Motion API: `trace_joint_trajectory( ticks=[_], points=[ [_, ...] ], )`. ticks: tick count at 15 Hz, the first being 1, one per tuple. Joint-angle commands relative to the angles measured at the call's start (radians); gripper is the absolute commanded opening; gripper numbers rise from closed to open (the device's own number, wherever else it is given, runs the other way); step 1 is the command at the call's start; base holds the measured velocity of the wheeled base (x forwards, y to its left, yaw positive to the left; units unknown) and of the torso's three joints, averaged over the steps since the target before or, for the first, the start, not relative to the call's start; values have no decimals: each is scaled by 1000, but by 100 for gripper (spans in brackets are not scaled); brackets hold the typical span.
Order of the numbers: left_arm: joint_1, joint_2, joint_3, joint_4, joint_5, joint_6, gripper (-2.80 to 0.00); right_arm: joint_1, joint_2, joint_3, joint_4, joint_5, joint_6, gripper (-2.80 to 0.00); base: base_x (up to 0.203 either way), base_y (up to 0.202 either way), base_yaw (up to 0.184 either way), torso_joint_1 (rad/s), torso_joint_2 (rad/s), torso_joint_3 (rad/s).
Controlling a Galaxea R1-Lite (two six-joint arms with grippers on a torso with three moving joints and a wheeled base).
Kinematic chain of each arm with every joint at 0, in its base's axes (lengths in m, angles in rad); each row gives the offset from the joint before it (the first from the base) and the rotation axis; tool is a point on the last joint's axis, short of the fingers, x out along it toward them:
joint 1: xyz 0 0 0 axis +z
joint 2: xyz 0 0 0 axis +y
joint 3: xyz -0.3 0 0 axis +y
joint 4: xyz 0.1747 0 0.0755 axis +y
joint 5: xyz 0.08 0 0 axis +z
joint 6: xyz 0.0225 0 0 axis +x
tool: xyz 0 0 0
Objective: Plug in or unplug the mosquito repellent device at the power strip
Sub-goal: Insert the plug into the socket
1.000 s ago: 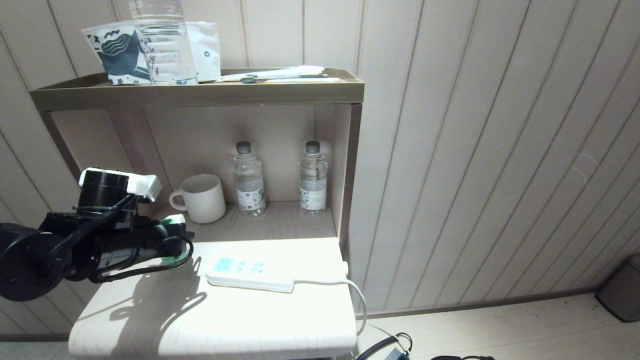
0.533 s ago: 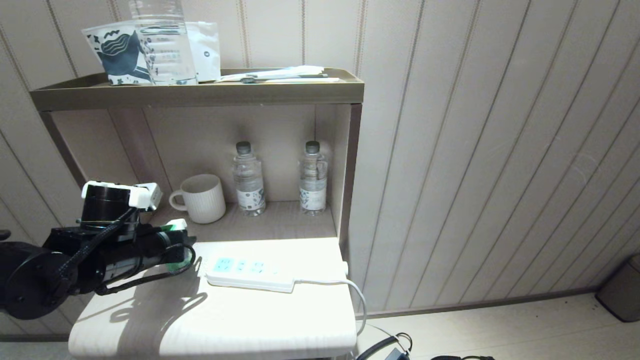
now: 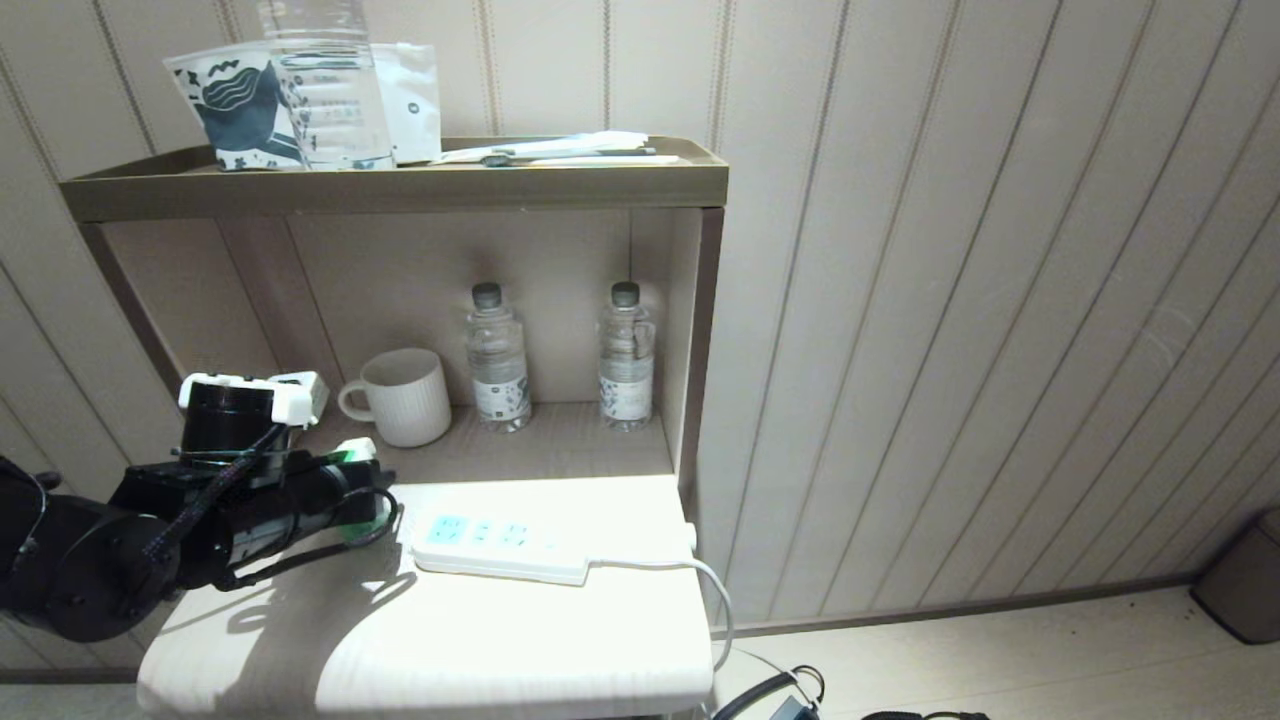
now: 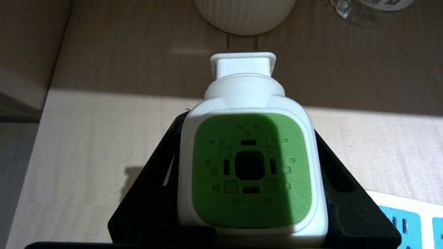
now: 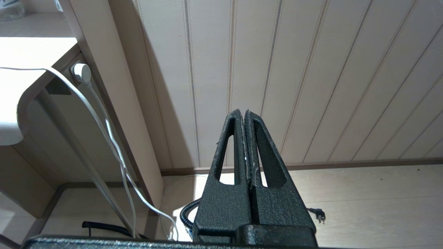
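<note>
Mosquito repellent device (image 4: 252, 162) sits clamped in the left gripper (image 3: 362, 487), the black fingers (image 4: 349, 204) pressed against both of its white sides, so the gripper stands partly spread around the body and has firm hold of it. In the left wrist view the green square face with its dark centre hole looks straight back at the camera, and the white plug end juts forward out of the gripper, with two thin prongs just showing beyond it. Past those prongs stands the ribbed white mug (image 4: 244, 15), on the lower shelf ahead of the gripper. In the head view the device (image 3: 352, 450) shows only as a bit of white and green at the gripper's tip.

Power strip (image 3: 500, 545) lies flat on the pale table (image 3: 450, 650), just beside the gripper on its right, apart from the device; a corner of its pale-blue socket faces (image 4: 401, 221) peeks in beside the right-hand finger. None of the sockets has anything in it. Its white cord (image 3: 700, 590) runs off the far end from the gripper and drops over the table's edge.

Beyond the strip, two clear water bottles (image 3: 497, 357) stand at the back of the lower shelf.

Right gripper (image 5: 245, 119) hangs low beside the table, away from the work, fingers pressed together and holding nothing, pointing at the panelled wall (image 5: 311, 69).
</note>
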Motion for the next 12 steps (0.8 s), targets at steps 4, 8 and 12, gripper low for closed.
trace_joint_trajectory(
  ticks=[4, 8, 12],
  points=[
    [33, 15, -1, -22, 3, 21, -280, 0, 0, 0, 0, 0, 1, -280, 0, 0, 0, 0, 0, 0],
    [73, 33, -6, -68, 3, 100, -280, 0, 0, 0, 0, 0, 0, -280, 0, 0, 0, 0, 0, 0],
    [72, 61, 10, -121, 37, 121, -280, 0, 0, 0, 0, 0, 0, -280, 0, 0, 0, 0, 0, 0]
  ],
)
